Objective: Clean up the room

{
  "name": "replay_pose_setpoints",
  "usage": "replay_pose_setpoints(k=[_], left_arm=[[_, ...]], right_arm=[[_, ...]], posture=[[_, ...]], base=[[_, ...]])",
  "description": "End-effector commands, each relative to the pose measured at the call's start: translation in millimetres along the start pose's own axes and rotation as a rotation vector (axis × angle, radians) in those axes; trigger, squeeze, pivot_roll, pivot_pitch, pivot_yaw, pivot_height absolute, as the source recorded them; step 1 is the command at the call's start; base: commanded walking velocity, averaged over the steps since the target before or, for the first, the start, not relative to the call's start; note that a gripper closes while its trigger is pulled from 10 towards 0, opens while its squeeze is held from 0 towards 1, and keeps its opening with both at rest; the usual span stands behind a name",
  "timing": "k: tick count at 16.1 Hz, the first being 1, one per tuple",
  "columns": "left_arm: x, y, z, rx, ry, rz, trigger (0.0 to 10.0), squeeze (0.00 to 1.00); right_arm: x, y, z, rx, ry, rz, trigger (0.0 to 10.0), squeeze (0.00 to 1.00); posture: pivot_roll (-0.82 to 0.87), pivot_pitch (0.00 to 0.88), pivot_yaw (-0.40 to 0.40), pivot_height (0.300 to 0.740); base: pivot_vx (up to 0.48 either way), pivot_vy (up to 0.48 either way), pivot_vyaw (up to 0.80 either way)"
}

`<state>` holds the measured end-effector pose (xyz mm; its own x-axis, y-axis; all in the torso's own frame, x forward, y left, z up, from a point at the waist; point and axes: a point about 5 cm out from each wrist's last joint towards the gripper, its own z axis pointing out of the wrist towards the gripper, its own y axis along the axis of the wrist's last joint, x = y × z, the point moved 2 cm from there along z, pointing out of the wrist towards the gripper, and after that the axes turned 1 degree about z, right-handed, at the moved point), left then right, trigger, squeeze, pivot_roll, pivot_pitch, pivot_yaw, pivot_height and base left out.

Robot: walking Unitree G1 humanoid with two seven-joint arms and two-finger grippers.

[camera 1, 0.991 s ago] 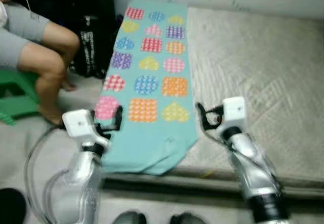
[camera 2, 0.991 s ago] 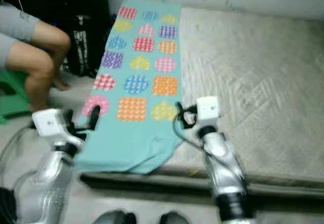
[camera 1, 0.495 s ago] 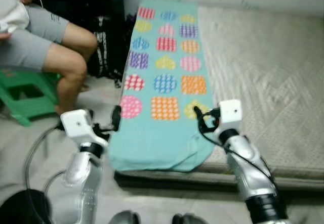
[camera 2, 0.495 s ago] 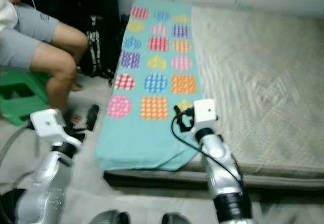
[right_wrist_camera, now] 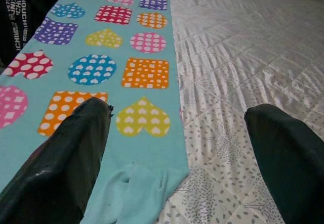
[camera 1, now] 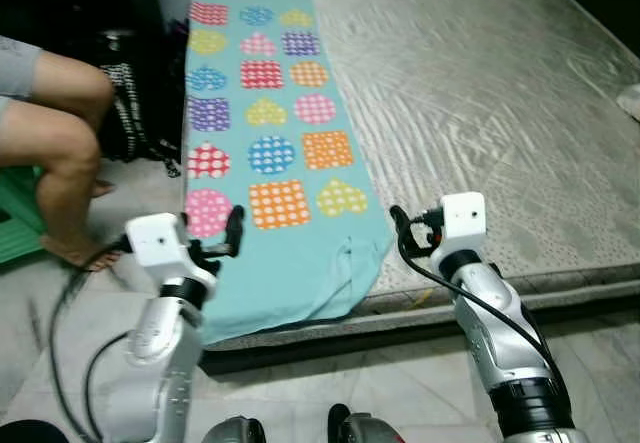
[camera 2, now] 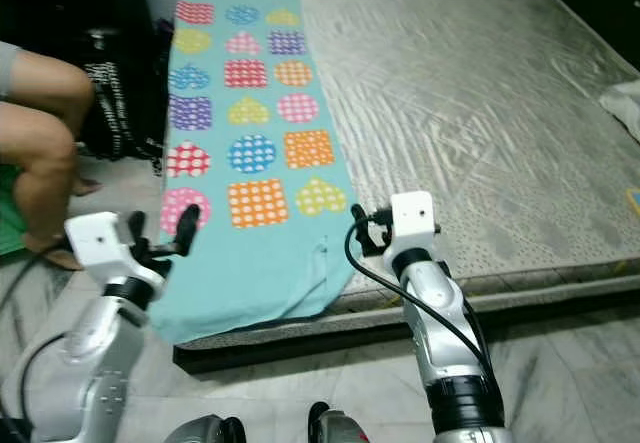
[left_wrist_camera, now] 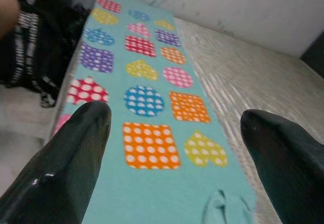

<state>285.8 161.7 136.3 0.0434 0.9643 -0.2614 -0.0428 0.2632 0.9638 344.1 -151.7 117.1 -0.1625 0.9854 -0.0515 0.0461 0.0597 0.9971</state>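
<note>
Folded teal blanket (camera 1: 275, 163) along mattress (camera 1: 480, 103) edge. Left gripper (left_wrist_camera: 172, 148) and right gripper (right_wrist_camera: 177, 148) spread, empty. Pinch 2 near corners, lift evenly.

One bare grey quilted mattress (camera 1: 500, 103) carries one long turquoise blanket (camera 1: 290, 253) printed with coloured dotted patches: eighteen in all, in six rows of three. Beside the mattress sit one black printed bag (camera 1: 125, 113), one green plastic stool (camera 1: 15, 238) and one person, a bare knee (camera 1: 70, 148) showing. Two black-fingered claws are up: left claw (camera 1: 236, 233), right claw (camera 1: 398, 231).
</note>
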Motion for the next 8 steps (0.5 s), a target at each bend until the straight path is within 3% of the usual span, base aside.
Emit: replay_pose_setpoints(k=[1,8], left_arm=[[-0.3,2,-2.0,-0.003,-0.002,-0.003,10.0,0.00],[0.6,-5,-6.8,0.030,0.001,-0.012,10.0,0.00]], right_arm=[[1.0,-3,-0.5,0.019,0.005,-0.003,10.0,0.00],[3.2,-10,-10.8,0.014,0.010,0.036,10.0,0.00]], posture=[[0.03,0.227,-0.049,0.737],[0.04,0.222,-0.044,0.727]], base=[[0.000,0.000,-0.49],[0.000,0.000,0.00]])
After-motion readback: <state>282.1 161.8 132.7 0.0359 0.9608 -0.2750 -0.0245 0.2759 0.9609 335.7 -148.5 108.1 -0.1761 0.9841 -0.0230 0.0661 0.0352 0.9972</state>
